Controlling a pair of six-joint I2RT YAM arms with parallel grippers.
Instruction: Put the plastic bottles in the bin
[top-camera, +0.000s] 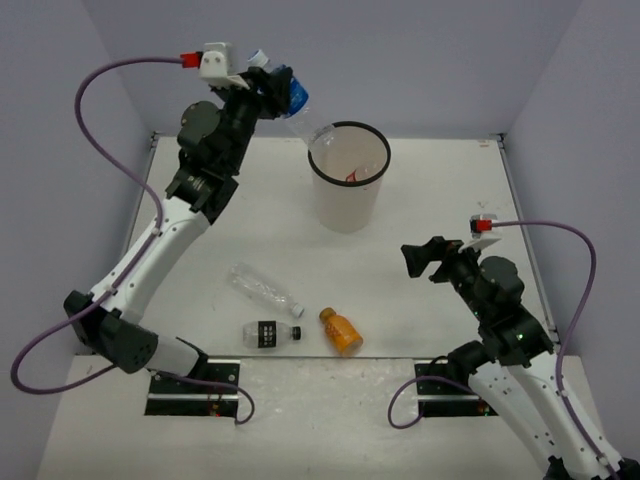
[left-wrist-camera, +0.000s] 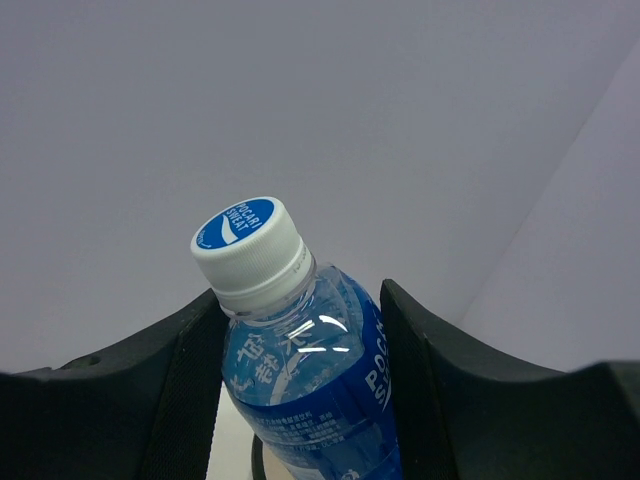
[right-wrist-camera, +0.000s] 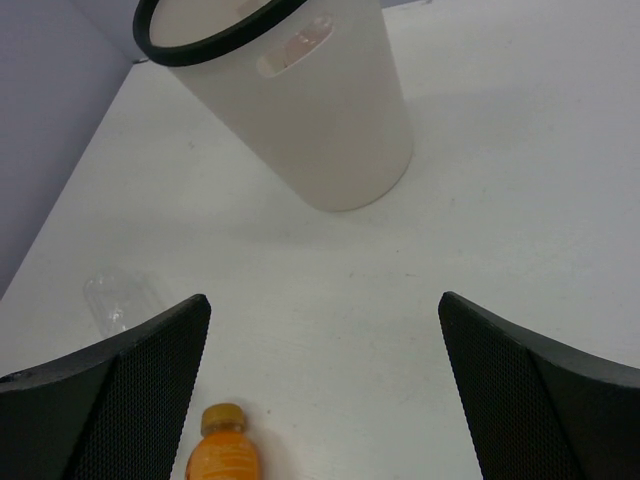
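Pale lilac walls (top-camera: 400, 60) close round a white desk (top-camera: 250, 230), and that wall is most of what my left wrist sees behind what I hold. My left jaws are clenched on the blue-labelled bottle (left-wrist-camera: 310, 390), with one black pad (left-wrist-camera: 160, 390) pressed on each side of its body below the neck. Its white cap (left-wrist-camera: 247, 250) with the blue top sticks out past them. From above, this bottle (top-camera: 290, 100) is held up off the desk at the far left. It is tilted, cap away from the bin (top-camera: 385, 150) and clear base end reaching the bin's far-left rim.

My right jaws are spread wide and grasp nothing. They hang above the desk on the right, pointed towards the bin (right-wrist-camera: 340, 130), which stands upright at the far middle. A red mark (top-camera: 352, 178) shows inside it; I cannot tell more.

Three bottles lie on the desk, near and left of my right jaws:
- The orange bottle (top-camera: 341, 331) lies nearest me, and my right wrist sees it (right-wrist-camera: 222, 455) low between the two fingers (right-wrist-camera: 130, 390).
- The black-labelled bottle (top-camera: 272, 333) lies just to its left.
- The long clear bottle (top-camera: 262, 288) lies a little farther back.
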